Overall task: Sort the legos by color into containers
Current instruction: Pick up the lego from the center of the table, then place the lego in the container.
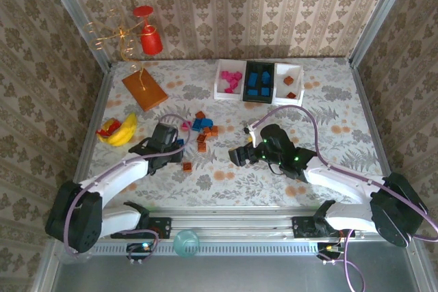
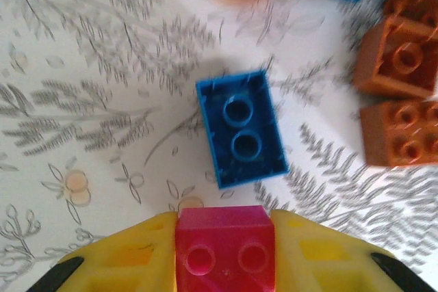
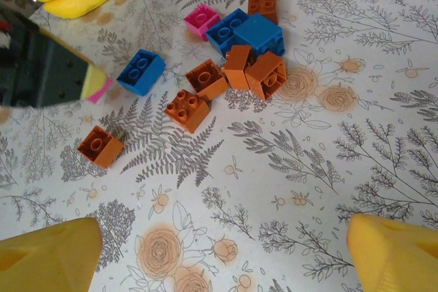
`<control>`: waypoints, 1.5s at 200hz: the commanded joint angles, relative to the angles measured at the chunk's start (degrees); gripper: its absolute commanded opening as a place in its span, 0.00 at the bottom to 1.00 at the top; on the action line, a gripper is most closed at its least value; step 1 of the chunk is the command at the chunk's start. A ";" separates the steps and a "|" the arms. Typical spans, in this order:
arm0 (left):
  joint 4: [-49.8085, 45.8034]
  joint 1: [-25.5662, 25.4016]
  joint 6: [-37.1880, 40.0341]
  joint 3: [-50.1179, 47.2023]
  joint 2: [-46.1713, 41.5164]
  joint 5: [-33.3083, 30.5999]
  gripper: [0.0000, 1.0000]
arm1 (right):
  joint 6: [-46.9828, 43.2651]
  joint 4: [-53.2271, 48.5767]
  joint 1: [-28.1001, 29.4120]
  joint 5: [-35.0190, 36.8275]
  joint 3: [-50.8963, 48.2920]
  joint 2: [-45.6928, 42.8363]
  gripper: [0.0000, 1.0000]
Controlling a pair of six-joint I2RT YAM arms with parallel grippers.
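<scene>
Between the two yellow fingers (image 2: pixel 130 261) of the left claw (image 2: pixel 224 227) sits a pink brick (image 2: pixel 224 258), squeezed tight on both sides. Its near end is cut off by the picture edge. Just ahead of this claw a blue brick (image 2: pixel 241 128) lies alone on the desk (image 2: pixel 82 66), not touching the pink one. Ahead and to the claw's right are brown bricks (image 2: pixel 400 59), partly cut off by the edge. Farther ahead, two more bricks are blurry and mostly cut off.

The right claw (image 3: pixel 222 227) has its fingers wide apart with nothing in them. Most of each finger is cut off by the picture edge. Bare desk lies between them and some way ahead, so there is open room. Past that is a small heap of bricks (image 3: pixel 256 32). One lone brick (image 3: pixel 100 146), a brown one, lies apart from the heap, ahead and to the left of this claw.

Far ahead of both claws, three trays stand side by side by the back edge of the desk. The left white tray (image 1: pixel 228 96) has pink bricks, the black tray (image 1: pixel 259 100) has blue ones, and the right white tray (image 1: pixel 282 73) has brown ones. A yellow banana (image 1: pixel 122 131) lies left of the left claw, near the desk's left edge.
</scene>
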 commanded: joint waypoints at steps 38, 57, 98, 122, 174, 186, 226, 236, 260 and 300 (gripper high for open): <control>5.69 -2.94 0.45 15.17 8.00 0.92 0.32 | 0.57 -6.13 -1.36 11.69 5.80 -3.10 0.98; 7.89 -3.62 1.12 21.33 13.96 1.91 0.32 | -0.33 -1.25 -2.00 14.89 4.54 -4.01 0.98; 10.30 -4.84 2.90 36.45 28.60 3.51 0.32 | -5.52 12.65 -2.40 21.83 -2.25 -5.16 0.99; 10.00 -4.95 4.18 46.74 37.88 3.92 0.32 | -8.13 14.59 -2.45 23.57 -3.84 -5.10 1.00; 0.49 -4.61 9.23 73.43 58.84 0.75 0.33 | -8.46 12.58 -2.73 23.82 -5.03 -4.92 1.00; -2.48 -4.45 10.31 79.64 62.79 -0.32 0.35 | -8.36 12.29 -2.85 23.56 -5.07 -5.01 1.00; -14.22 -4.07 13.95 98.92 71.66 -1.12 0.54 | -7.59 11.60 -2.85 22.77 -5.27 -5.27 1.00; -15.44 -4.15 14.26 99.51 70.70 -0.86 0.59 | -7.50 11.29 -2.80 22.66 -5.26 -5.51 1.00; -10.91 -4.16 13.95 87.24 61.21 1.20 0.66 | -7.32 10.90 -2.87 22.51 -5.35 -5.93 1.00; 5.30 -1.70 11.42 46.04 34.72 1.15 0.67 | -6.59 9.69 -2.81 20.56 -4.85 -5.76 1.00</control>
